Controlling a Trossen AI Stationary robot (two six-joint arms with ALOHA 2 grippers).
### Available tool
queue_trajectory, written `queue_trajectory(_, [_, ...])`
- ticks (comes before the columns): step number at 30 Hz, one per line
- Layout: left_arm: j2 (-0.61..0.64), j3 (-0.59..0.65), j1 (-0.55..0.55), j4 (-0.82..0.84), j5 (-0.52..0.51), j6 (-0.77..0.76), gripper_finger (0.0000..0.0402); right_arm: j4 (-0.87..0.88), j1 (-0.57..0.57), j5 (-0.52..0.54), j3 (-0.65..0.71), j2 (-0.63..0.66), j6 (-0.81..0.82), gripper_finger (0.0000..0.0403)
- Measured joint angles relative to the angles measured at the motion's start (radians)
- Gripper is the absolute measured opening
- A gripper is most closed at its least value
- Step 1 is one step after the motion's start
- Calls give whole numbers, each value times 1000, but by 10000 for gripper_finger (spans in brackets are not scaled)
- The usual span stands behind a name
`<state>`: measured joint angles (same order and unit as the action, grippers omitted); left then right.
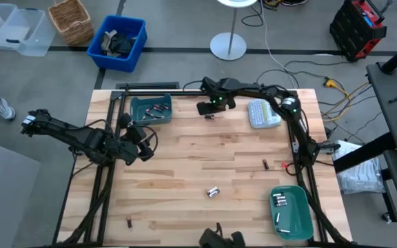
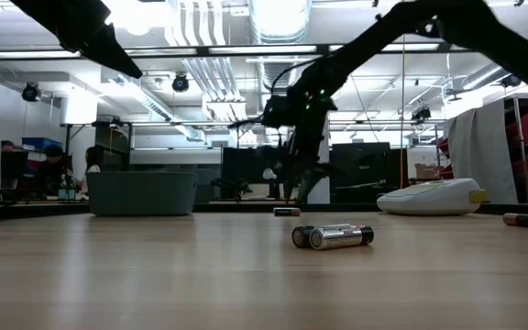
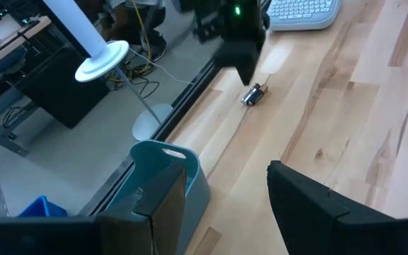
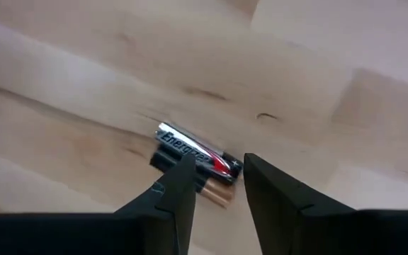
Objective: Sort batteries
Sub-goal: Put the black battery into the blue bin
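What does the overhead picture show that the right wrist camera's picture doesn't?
Only the high view shows both teal trays, one far and one near, the label maker, the loose pair of batteries mid-table and the waiting left gripper. Only the right wrist view shows the Energizer label on a battery lying against a coppery one. Both show the right gripper above them.

Batteries lie scattered across the wooden table: a silver pair (image 1: 214, 192) touching mid-table, two cells (image 4: 193, 161) side by side near the far edge, dark singles (image 1: 265, 164) apart, others sorted into a teal bin (image 1: 158, 109) and green tray (image 1: 280, 210).
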<state>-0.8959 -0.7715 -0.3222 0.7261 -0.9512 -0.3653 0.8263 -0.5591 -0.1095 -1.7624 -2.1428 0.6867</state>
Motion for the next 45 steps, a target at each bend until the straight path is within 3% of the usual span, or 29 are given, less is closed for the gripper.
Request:
queue_trajectory(9, [0, 0, 0, 0, 0, 0, 178, 57, 30, 4, -131, -85, -22, 99])
queue_trajectory(29, [0, 0, 0, 1, 1, 1, 178, 88, 48, 31, -140, -85, -35, 68])
queue_trajectory(45, [0, 0, 0, 1, 37, 0, 178, 107, 34, 29, -140, -86, -43, 98])
